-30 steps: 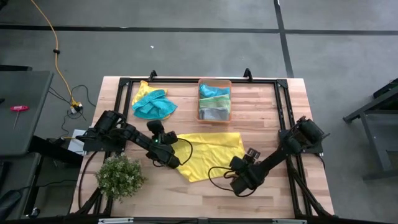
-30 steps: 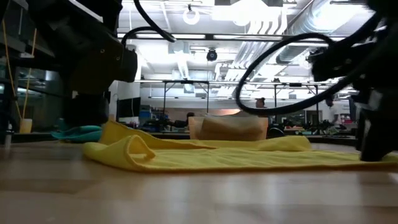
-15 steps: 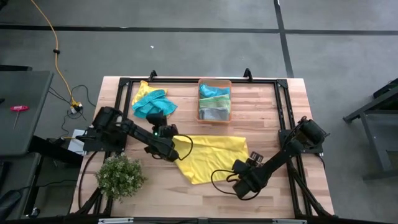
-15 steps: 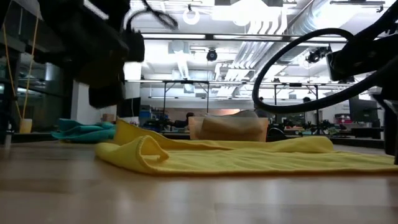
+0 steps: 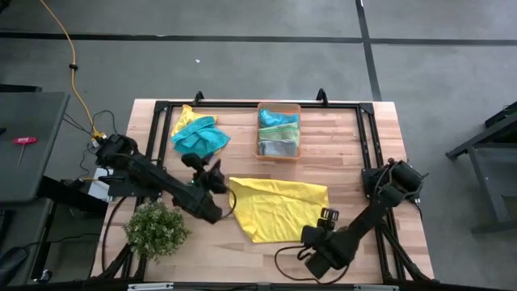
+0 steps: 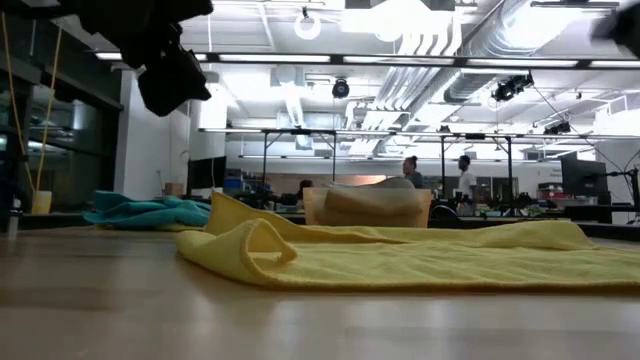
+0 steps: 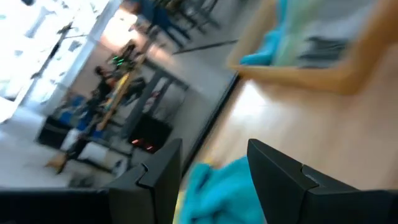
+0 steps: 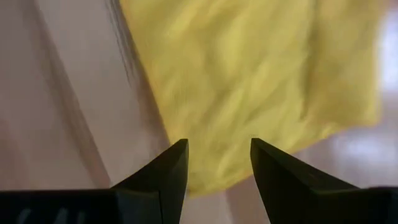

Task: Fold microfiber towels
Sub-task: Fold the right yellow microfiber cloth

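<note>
Yellow microfiber towel (image 5: 279,207) lying loose mid-table, both grippers off it, jaws parted and empty.
Left gripper (image 5: 215,175) sits just beside the towel's left edge; right gripper (image 5: 326,218) sits by its lower right corner, wrist view looking down on the hem. Cloth looks light, limp, easy to bunch, with one ridge humped up near the left edge (image 6: 255,240). Best pinched at two corners of one edge and lifted together, else it sags. Crumpled teal-blue towels (image 5: 199,135) lie at back left; folded ones sit in the orange translucent plastic bin (image 5: 278,153).
</note>
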